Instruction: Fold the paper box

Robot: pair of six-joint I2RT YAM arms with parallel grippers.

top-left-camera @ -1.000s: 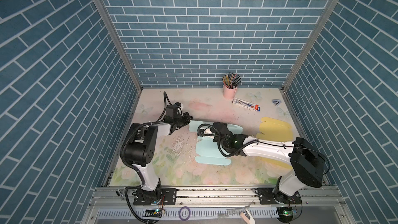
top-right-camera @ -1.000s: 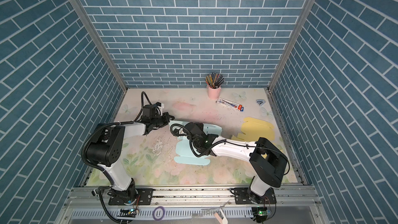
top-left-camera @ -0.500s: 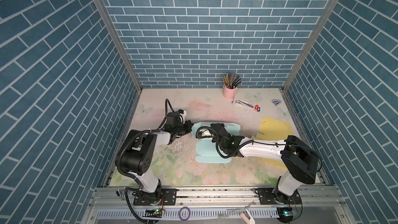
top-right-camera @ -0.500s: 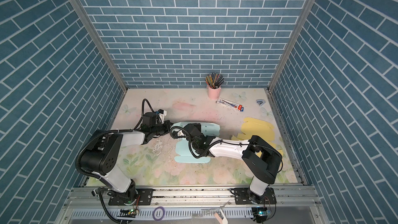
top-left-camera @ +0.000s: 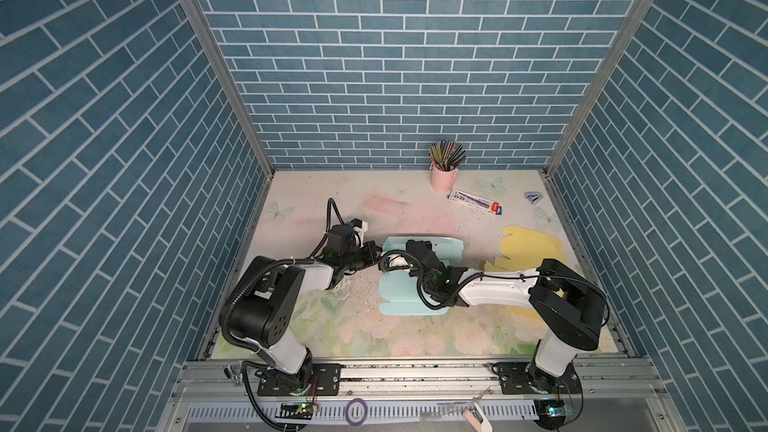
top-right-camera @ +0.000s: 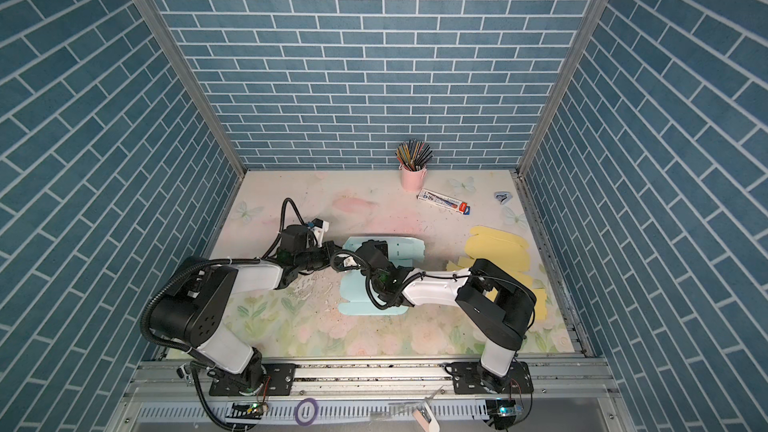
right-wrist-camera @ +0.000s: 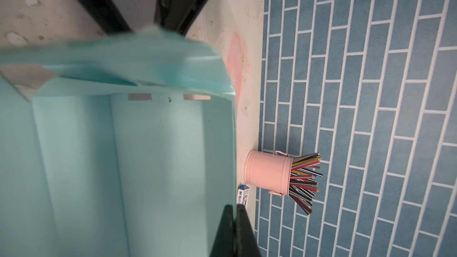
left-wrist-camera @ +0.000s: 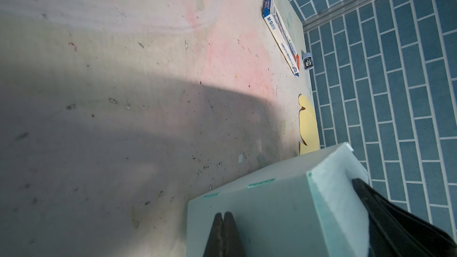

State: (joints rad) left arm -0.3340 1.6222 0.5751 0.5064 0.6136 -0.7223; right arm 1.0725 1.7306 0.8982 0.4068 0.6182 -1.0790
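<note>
The light blue paper box (top-left-camera: 401,297) (top-right-camera: 361,292) lies partly folded mid-table, its near panel flat and its far and left walls raised. In the left wrist view my left gripper (left-wrist-camera: 223,215) is shut, its tips pressed on the outer face of the box (left-wrist-camera: 272,206). In both top views the left gripper (top-left-camera: 377,256) (top-right-camera: 332,253) meets the box's left end. My right gripper (top-left-camera: 414,245) (top-right-camera: 370,245) reaches over the box to its far wall. In the right wrist view the right gripper (right-wrist-camera: 233,207) is shut, with that wall's rim running in between its fingers; the box interior (right-wrist-camera: 160,156) fills most of the view's left half.
A pink cup of pencils (top-left-camera: 444,176) (right-wrist-camera: 268,173) stands at the back. A long white-and-blue carton (top-left-camera: 476,201) (left-wrist-camera: 282,35) and a small sharpener (top-left-camera: 534,198) lie near it. A flat yellow paper cutout (top-left-camera: 528,249) (left-wrist-camera: 308,124) lies right. White scraps (top-left-camera: 349,280) litter the mat.
My left gripper has swung from the back left down to the box's left end. The box's far wall now stands higher, and my right gripper has stayed almost in place.
</note>
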